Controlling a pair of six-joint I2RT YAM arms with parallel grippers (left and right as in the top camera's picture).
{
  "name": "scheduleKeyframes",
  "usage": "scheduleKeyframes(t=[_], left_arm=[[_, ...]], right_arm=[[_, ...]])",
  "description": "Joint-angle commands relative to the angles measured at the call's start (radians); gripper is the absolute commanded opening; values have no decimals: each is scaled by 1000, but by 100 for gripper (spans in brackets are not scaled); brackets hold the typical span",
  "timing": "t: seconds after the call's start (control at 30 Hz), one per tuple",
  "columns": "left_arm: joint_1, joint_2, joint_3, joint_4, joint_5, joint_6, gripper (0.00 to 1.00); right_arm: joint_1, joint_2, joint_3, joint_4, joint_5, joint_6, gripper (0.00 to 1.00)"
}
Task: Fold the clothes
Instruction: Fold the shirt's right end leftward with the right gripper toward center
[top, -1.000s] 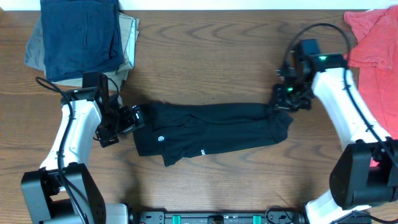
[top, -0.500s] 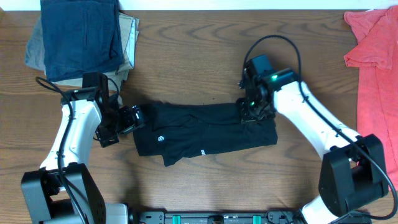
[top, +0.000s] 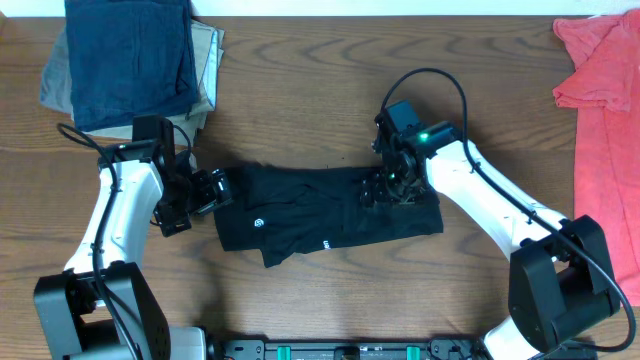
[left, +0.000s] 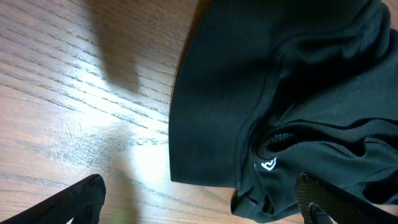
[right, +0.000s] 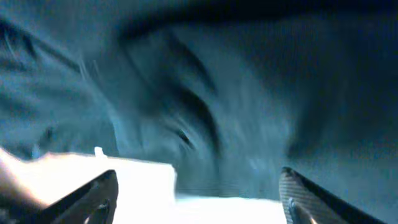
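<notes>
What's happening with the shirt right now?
Both arms are at the black shirt, which lies as a long band across the middle of the table. The left gripper sits open at its left edge. The right gripper is over its right part, fingers apart in a blurred wrist view. The red T-shirt and folded stack lie aside.

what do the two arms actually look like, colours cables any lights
Both the left arm and the right arm have smooth white tube-like links with black joints and chunky black bases. A thin black cable loops above the right wrist, where a small green light glows. A second black lead trails off the left one. The fingers are dark and matte.
</notes>
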Motion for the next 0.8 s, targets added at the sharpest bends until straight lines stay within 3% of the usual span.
scheduleKeyframes(t=[0.0,0.13,0.2,0.23,0.3,0.37,0.53,0.77], left_arm=[[2,-1,-7,-2,9,10,98],[2,-1,-7,-2,9,10,98],[2,-1,-7,-2,9,10,98],[2,-1,-7,-2,10,10,98],[2,-1,-7,-2,9,10,98],[2,-1,-7,-2,9,10,98],[2,-1,-7,-2,9,10,98],[2,-1,-7,-2,9,10,98]], right_arm=[[-52,-10,96,-66,0,-58,84],[-112,-10,147,-149,71,-79,90],[-132,-8,144,-164,73,-79,85],[-138,-8,139,-166,73,-80,78],[-142,-8,122,-166,75,-98,51],[-138,-8,92,-147,84,-101,32],[-107,-8,-20,-21,62,-61,5],[-36,-8,-226,245,-63,25,3]])
